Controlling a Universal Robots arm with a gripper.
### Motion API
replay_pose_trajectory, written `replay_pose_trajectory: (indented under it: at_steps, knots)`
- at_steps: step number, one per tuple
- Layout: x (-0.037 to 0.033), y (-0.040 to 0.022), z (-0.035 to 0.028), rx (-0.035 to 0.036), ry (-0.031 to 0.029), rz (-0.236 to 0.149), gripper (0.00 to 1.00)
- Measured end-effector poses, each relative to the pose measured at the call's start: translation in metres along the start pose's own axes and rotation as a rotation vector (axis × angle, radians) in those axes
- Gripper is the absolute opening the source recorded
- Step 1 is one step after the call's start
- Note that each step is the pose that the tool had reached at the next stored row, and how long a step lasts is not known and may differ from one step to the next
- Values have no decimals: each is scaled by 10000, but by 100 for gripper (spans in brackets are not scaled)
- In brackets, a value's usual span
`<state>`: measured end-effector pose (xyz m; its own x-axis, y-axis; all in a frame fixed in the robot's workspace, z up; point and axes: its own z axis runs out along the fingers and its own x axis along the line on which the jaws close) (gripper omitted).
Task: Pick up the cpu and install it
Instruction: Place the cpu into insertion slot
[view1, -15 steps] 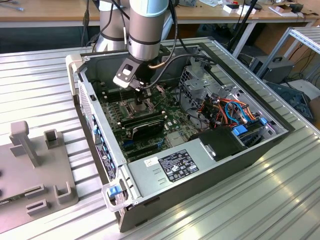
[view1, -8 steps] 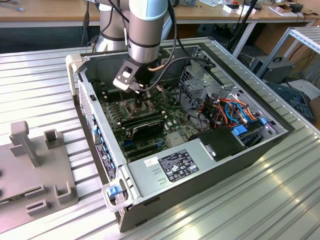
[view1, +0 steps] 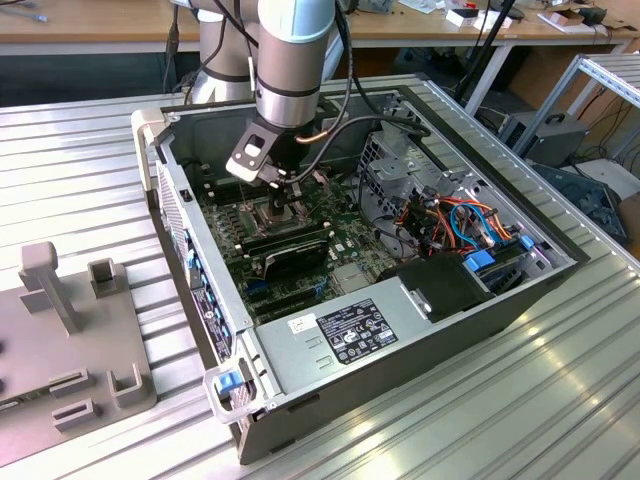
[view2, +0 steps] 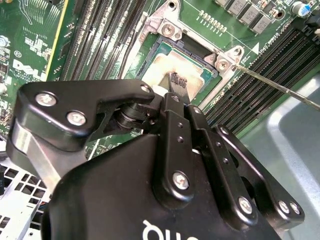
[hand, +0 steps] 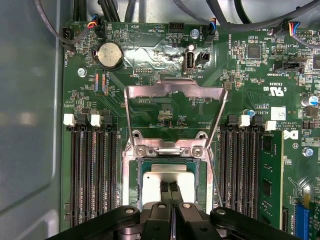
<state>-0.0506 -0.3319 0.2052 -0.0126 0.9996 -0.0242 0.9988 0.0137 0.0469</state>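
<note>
The gripper (hand: 169, 188) stands directly over the socket (hand: 131, 181). Its two fingertips are drawn together with nothing visible between them, so we record it as closed and holding nothing. The cpu (hand: 151, 183) lies inside the socket, its dull silver top showing on either side of the fingertips. The load plate (hand: 175, 89) is swung up clear of the socket. In the second wrist view the thin lever (view2: 280, 86) stands unlatched beside it. We judge that nothing clamps the cpu.

Risks noted:
- If the cpu sits slightly off its keying, downward pressure from the closed tips could tilt it and damage the socket contacts.
- Any sideways drift of the tips on the smooth metal top could skew the unclamped cpu in its seat.
- The lever runs close to the gripper's linkage, and a careless move could catch it.
- The memory slots (hand: 92, 170) flank the socket closely, leaving little room for error.

Limits of inspection:
- We cannot tell whether the fingertips touch the cpu or hover just above it.
- The gripper body covers the near edge of the cpu and socket in both wrist views.
- Corner marks and notches cannot be made out, so seating is unconfirmed.
- In the exterior view the socket shows only small below the arm's wrist. The computer case (view1: 450, 320) on the ribbed surface (view1: 80, 130) is plain.
</note>
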Motion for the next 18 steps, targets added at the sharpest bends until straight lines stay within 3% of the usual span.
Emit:
replay_pose_trajectory:
  at_steps: [13, 16, 18]
  knots:
    - [1, -1, 21, 0, 0, 0, 11]
    - [4, 4, -16, -18, 28, 2, 11]
    - [-1, 4, -75, -4, 5, 1, 11]
